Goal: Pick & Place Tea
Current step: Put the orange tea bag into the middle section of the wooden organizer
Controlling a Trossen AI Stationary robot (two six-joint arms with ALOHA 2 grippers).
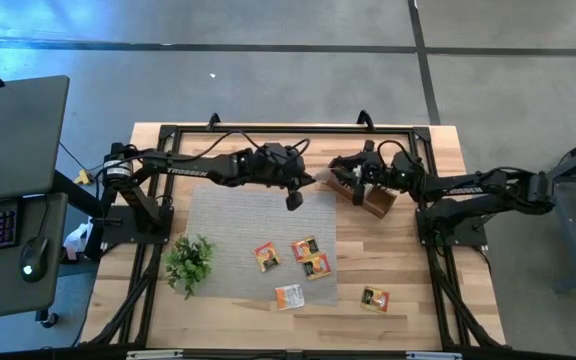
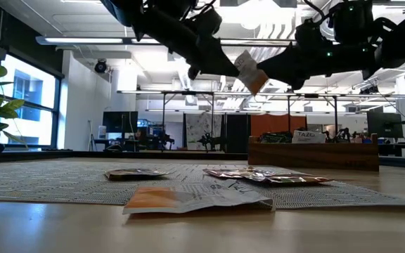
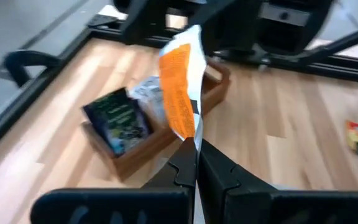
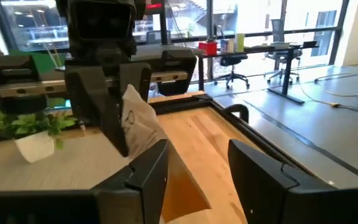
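My left gripper [image 3: 196, 147] is shut on an orange-and-white tea sachet [image 3: 182, 81], held in the air near the wooden box [image 1: 373, 198] at the table's far right. My right gripper [image 4: 197, 152] faces it from the right. It is open, and the sachet [image 4: 138, 121] stands by one of its fingers. The box [image 3: 148, 134] holds a dark sachet [image 3: 114, 118] and a pale one. Several more sachets, such as one orange one [image 1: 305, 248], lie flat on the grey mat [image 1: 238, 220] and the wood. My left gripper pinches the sachet's near edge [image 3: 190, 129] between its two fingertips. The fingers come from the table's left, slanting slightly down. The sachet sticks out past them edge-on, lifted clear of table and box. My right gripper: I cannot tell whether its finger [image 4: 154, 165] touches the sachet.
A green plant sprig [image 1: 189, 262] stands at the mat's near left corner. A black frame [image 1: 268, 130] runs around the work area. One sachet [image 1: 374, 298] lies on bare wood off the mat's near right corner.
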